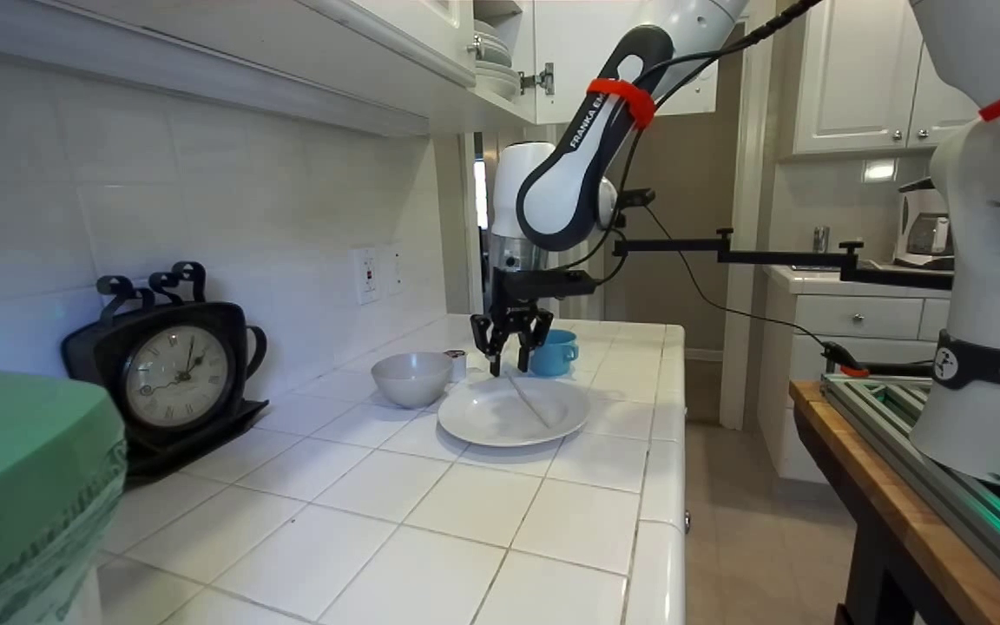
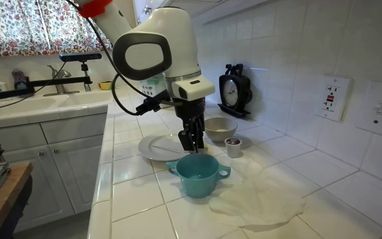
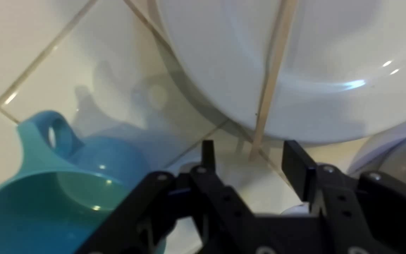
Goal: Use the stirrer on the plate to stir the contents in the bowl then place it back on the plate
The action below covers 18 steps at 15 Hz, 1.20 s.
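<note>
The white plate (image 1: 465,424) lies flat on the tiled counter, also in an exterior view (image 2: 145,150). The thin pale stirrer (image 1: 531,403) lies across it; in the wrist view the stirrer (image 3: 275,70) has one end sticking out past the plate's rim (image 3: 210,67). My gripper (image 1: 509,368) points down over that end. In the wrist view the open fingers (image 3: 248,144) stand on either side of the stirrer's end, touching neither side. The grey-white bowl (image 1: 411,382) stands beside the plate; an exterior view (image 2: 220,130) shows a little pale content inside.
A blue two-handled cup (image 2: 198,181) stands close by the gripper, also in the wrist view (image 3: 48,204). A small white pod (image 2: 233,148) stands by the bowl. A black clock (image 1: 177,373) and a green-lidded container (image 1: 23,486) stand along the counter. Thin tissue (image 2: 260,199) lies near the cup.
</note>
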Tool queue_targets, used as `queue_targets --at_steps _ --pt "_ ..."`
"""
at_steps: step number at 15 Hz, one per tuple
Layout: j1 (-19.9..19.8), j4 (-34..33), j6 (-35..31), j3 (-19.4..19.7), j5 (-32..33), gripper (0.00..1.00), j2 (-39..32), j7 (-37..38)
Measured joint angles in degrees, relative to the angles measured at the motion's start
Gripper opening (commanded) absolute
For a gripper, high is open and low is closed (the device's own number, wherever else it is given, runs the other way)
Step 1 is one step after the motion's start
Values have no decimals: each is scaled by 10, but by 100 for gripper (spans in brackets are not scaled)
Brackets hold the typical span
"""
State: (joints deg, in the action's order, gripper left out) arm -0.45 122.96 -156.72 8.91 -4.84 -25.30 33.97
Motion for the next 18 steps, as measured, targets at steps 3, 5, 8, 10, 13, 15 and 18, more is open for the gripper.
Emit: queue_targets --at_steps 3,5,8,10,13,15,18 --pt "0 -4 0 1 -6 26 -4 0" --pt "0 -6 0 1 -9 0 -7 0" --pt "0 -8 -1 1 -15 1 -10 0" --pt "0 -8 -1 1 -16 1 -10 0" --pt "0 -9 -1 1 -17 1 -10 0" --pt "1 -11 -1 3 -17 1 -10 1" --pt "7 -18 -3 14 -17 1 -4 8"
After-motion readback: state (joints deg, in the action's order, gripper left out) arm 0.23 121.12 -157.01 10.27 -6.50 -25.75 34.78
